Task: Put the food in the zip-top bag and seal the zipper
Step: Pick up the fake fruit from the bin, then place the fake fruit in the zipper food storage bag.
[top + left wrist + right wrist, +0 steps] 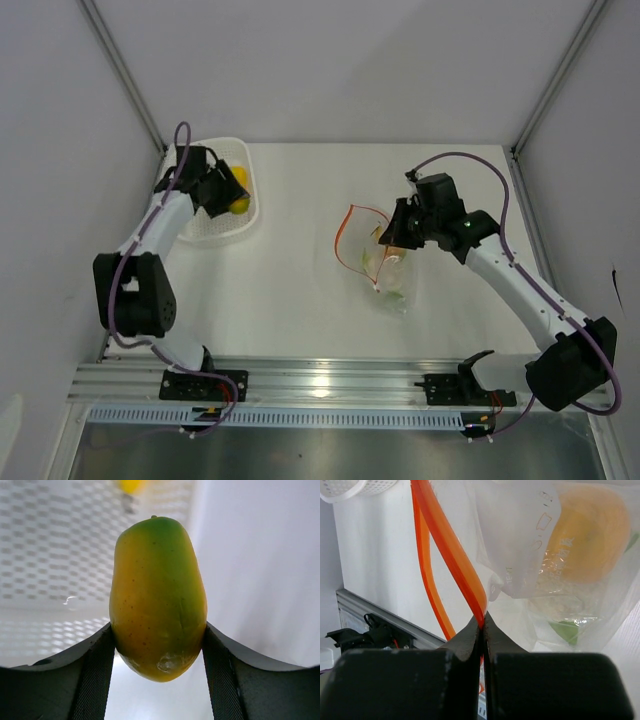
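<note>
My left gripper (228, 192) hangs over the white basket and is shut on a yellow-green fruit (157, 600); its fingers (97, 665) press on both sides of the fruit's lower end. Another yellow food (132, 485) lies in the basket behind it. The clear zip-top bag (388, 270) lies at the table's middle right with its mouth held open. Its orange-red zipper (455, 560) runs into my right gripper (483, 617), which is shut on the strip. Inside the bag I see an orange round fruit (592, 535) and a green piece (567, 630).
The white mesh basket (215, 232) stands at the table's back left against the side wall. An aluminium rail (330, 380) with the arm bases runs along the near edge. Walls close in the table on the left, right and back.
</note>
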Controlling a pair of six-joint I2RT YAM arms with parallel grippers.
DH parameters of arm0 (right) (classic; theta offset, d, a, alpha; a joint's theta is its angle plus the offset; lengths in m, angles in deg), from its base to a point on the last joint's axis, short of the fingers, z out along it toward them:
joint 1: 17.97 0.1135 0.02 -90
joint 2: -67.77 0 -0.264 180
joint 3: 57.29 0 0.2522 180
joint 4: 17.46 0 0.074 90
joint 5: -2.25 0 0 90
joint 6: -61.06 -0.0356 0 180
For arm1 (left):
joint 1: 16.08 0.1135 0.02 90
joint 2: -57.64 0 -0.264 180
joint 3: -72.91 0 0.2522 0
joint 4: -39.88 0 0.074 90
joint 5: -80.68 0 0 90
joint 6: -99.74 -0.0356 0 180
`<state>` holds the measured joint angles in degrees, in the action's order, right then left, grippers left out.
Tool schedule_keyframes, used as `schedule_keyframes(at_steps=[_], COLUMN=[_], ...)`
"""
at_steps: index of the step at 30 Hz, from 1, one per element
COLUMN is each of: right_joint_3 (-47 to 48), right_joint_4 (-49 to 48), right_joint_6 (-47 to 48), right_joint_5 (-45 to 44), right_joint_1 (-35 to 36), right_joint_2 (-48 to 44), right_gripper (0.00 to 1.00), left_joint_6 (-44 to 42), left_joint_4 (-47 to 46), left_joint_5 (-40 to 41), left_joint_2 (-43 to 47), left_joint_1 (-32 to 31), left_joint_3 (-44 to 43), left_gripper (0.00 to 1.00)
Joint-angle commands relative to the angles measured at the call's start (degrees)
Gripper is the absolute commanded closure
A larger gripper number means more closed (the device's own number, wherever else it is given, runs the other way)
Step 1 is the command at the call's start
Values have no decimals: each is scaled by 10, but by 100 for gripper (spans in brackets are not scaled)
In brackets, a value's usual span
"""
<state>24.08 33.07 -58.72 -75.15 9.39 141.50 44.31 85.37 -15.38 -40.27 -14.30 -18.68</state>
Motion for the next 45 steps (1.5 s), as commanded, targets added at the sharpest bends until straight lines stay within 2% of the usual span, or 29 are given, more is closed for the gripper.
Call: schedule_keyframes(at_steps=[1, 3, 7, 9, 11, 13, 16, 23, 32, 41, 42, 44, 45], right_joint_3=[30, 37, 41, 38, 38, 40, 39, 25, 10, -13, -9, -4, -1], right_joint_4=[20, 26, 29, 24, 22, 22, 20, 2, -20, -32, -33, -31, -30], right_joint_6=[0, -1, -4, -11, -17, -18, -17, -7, 10, -4, -6, -10, -11], right_joint_5=[-27, -28, -28, -27, -21, -21, -26, -42, -32, -28, -30, -35, -38], right_joint_1=[4, 5, 5, 5, 6, 5, 5, 5, 7, 9, 9, 9, 9], right_joint_2=[-8, -10, -15, -19, -23, -23, -31, -43, -68, -90, -91, -92, -92], right_gripper=[100, 100, 100, 100, 100, 100, 100, 100, 100, 100, 100, 100, 100], left_joint_6=[7, 4, 23, 44, 50, 41, 56, 105, 131, 158, 159, 155, 153], left_joint_4=[-91, -153, -234, -307, -343, -326, -280, -246, -149, -117, -116, -116, -118], left_joint_5=[-118, -177, -160, -172, -198, -199, -239, -297, -285, -242, -241, -239, -239], left_joint_2=[100, 151, 234, 258, 258, 241, 192, 120, 55, 18, 15, 17, 18], left_joint_1=[-61, -110, -226, -258, -301, -338, -359, -396, -417, -423, -423, -426, -426], left_joint_3=[66, 99, 171, 195, 190, 175, 131, 109, 27, -29, -24, -14, -8], left_gripper=[99, 99, 99, 99, 99, 100, 99, 99, 99, 99, 96, 82, 65])
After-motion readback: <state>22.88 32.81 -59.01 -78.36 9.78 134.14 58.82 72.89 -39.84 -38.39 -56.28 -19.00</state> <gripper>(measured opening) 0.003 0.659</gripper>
